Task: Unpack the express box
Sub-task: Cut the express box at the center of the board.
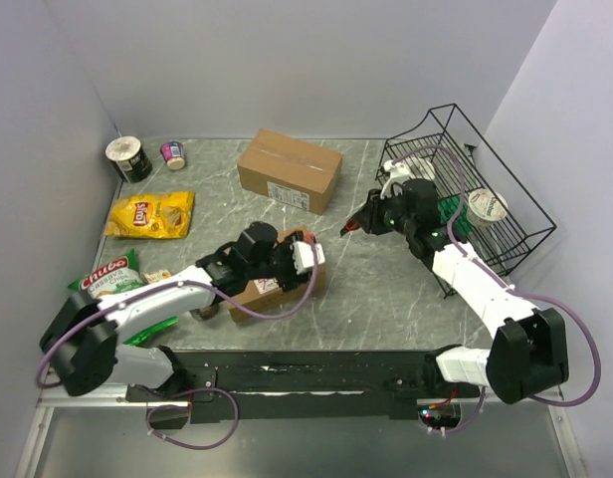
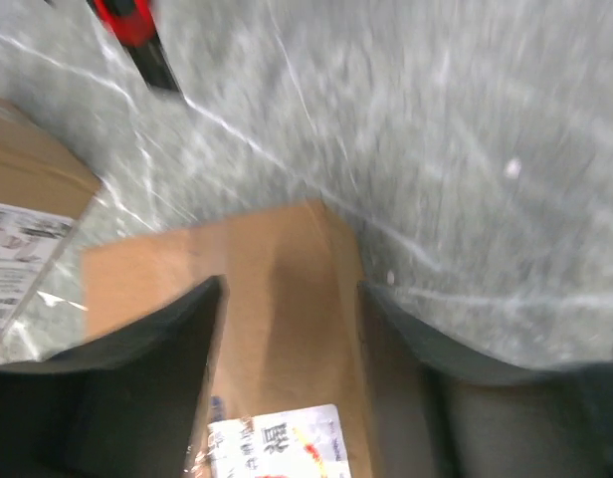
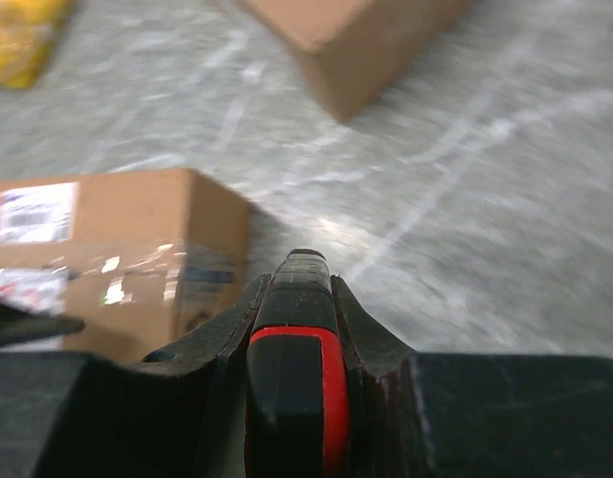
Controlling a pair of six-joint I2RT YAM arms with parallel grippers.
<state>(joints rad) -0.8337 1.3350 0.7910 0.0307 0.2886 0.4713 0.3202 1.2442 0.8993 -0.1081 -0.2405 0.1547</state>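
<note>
- Express box (image 1: 272,289): mid-table. It looks like light, stiff cardboard with slick tape, so steady it by the side walls.
- Left gripper (image 2: 290,287): fingers (image 2: 157,378) spread open over the box's end, apparently not clamping.
- Right gripper (image 3: 297,289): closed on box cutter (image 3: 297,368), tip near the box, apart.

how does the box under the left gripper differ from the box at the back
The near box is smaller than the back box. The near box lies under the left gripper, its fingers spread; the back box stands free, untouched. Both are brown cardboard with a white label.
</note>
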